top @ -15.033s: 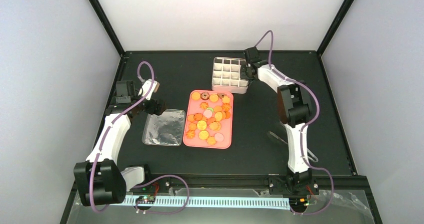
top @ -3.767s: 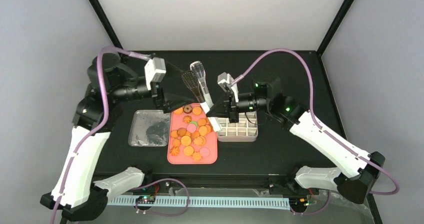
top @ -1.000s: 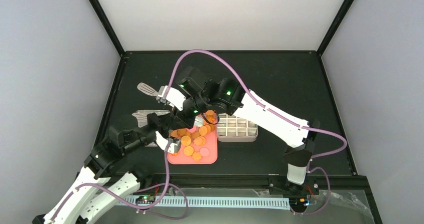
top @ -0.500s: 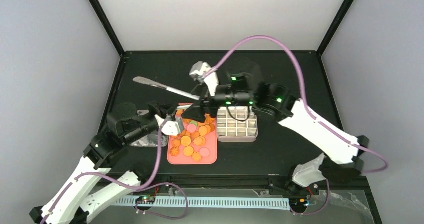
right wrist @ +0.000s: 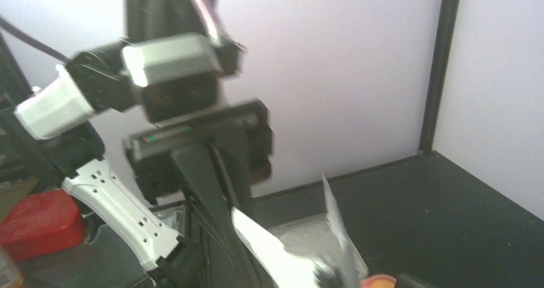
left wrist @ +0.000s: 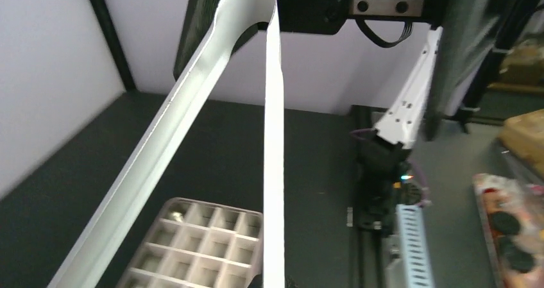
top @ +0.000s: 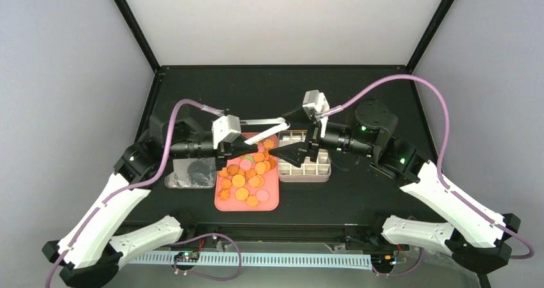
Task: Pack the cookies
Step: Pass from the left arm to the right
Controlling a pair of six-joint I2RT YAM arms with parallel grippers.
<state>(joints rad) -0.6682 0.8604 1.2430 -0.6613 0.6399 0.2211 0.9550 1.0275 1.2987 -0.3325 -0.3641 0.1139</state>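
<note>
Over the dark surface (top: 359, 95), the left arm's fingers (top: 238, 148) clamp the blade end of the tongs (top: 263, 136), blades spread, probably meant to lift cookies (top: 247, 182) from the pink tray (top: 269, 201) into the gridded tin (top: 305, 166). The right arm's fingers (top: 289, 152) hover opposite; their spread cannot be told.

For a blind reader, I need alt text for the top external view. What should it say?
Two robot arms meet over a black table. The left gripper holds white tongs above a pink tray full of small cookies. The right gripper faces it from over a white gridded tin that stands right of the tray.
</note>
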